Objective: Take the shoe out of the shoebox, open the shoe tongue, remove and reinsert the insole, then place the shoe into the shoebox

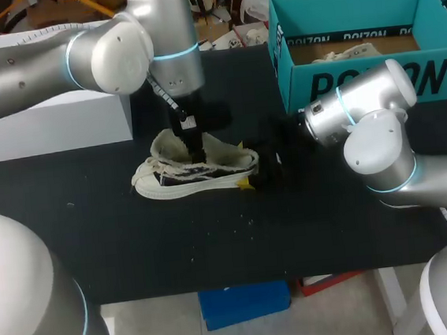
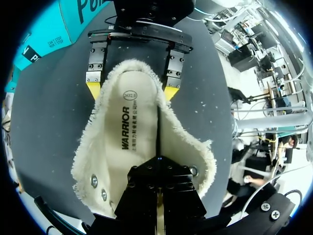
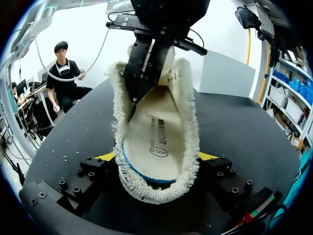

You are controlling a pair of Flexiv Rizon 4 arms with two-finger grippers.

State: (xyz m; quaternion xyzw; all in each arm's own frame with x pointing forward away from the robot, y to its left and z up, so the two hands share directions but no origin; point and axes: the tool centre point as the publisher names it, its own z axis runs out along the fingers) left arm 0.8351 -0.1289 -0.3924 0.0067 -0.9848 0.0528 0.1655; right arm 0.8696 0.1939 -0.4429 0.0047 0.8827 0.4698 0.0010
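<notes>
A low cream shoe (image 1: 169, 180) with frayed edges and a white sole lies mid-table. My left gripper (image 1: 196, 150) comes straight down into its opening. In the left wrist view that gripper (image 2: 159, 164) is shut, its tips down on the printed insole (image 2: 132, 122) with nothing seen between them. My right gripper (image 1: 256, 172) is at the heel. Its yellow fingertips (image 3: 105, 156) press both sides of the shoe (image 3: 186, 132), so the right gripper (image 3: 156, 156) is shut on the heel. The teal shoebox (image 1: 358, 83) stands open at the back right.
A white box (image 1: 45, 125) sits at the back left, under my left arm. The black table (image 1: 215, 247) carries small pale crumbs in front of the shoe. Something pale lies inside the shoebox.
</notes>
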